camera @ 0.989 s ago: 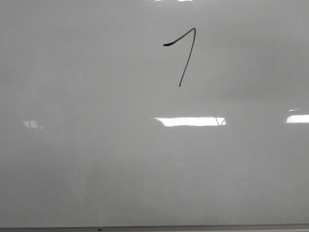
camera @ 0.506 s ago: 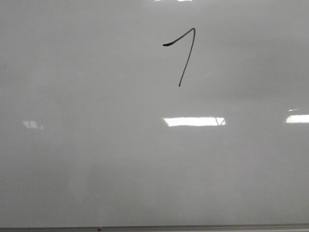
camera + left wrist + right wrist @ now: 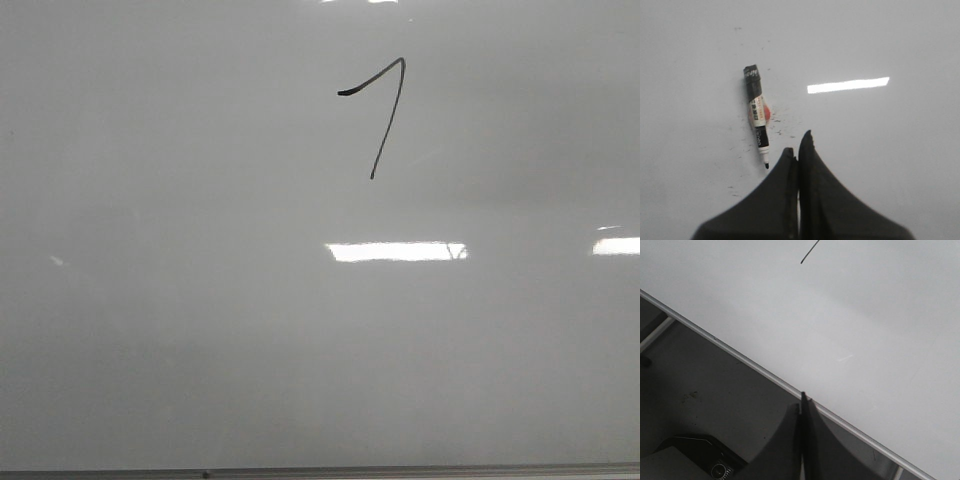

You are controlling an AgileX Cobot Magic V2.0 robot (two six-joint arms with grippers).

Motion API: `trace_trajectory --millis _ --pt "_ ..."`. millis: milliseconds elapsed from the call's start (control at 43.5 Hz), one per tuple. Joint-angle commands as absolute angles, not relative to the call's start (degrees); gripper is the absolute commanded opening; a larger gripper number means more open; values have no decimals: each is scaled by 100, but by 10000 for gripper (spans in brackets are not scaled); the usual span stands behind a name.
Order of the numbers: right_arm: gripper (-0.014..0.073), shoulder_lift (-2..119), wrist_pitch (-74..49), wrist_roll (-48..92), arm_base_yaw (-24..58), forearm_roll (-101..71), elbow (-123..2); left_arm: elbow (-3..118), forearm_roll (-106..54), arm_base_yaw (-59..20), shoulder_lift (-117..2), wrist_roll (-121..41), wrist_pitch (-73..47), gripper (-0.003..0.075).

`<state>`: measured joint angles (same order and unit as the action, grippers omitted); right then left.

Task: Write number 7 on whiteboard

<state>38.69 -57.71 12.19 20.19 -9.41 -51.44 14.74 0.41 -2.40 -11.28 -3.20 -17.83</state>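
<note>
A: Comparing the front views, what has been altered?

B: Only the reflections have shifted; the number 7 [image 3: 378, 112] is unchanged, high and a little right of centre on the whiteboard [image 3: 200, 350].

A: And the hands?

B: The left hand [image 3: 798, 146] is pressed together, empty, the marker [image 3: 757, 115] lying uncapped just beside it. The right hand [image 3: 803, 401] is pressed together over the board's edge strip [image 3: 730, 351]. The writing is judged finished.
</note>
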Motion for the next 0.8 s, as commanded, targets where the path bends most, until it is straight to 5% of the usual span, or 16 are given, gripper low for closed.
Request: trace_trajectory --millis 0,207,782 --pt "-68 3865 -5419 1201 1979 -938 -5284 931 39 -109 -706 -320 -446 -21" --pt "-68 3865 -5419 1201 1979 -938 -5284 -82 0 -83 -24 -320 570 -20" --pt "-68 3865 -5419 1201 1979 -938 -5284 -112 0 -83 114 -320 447 -20"
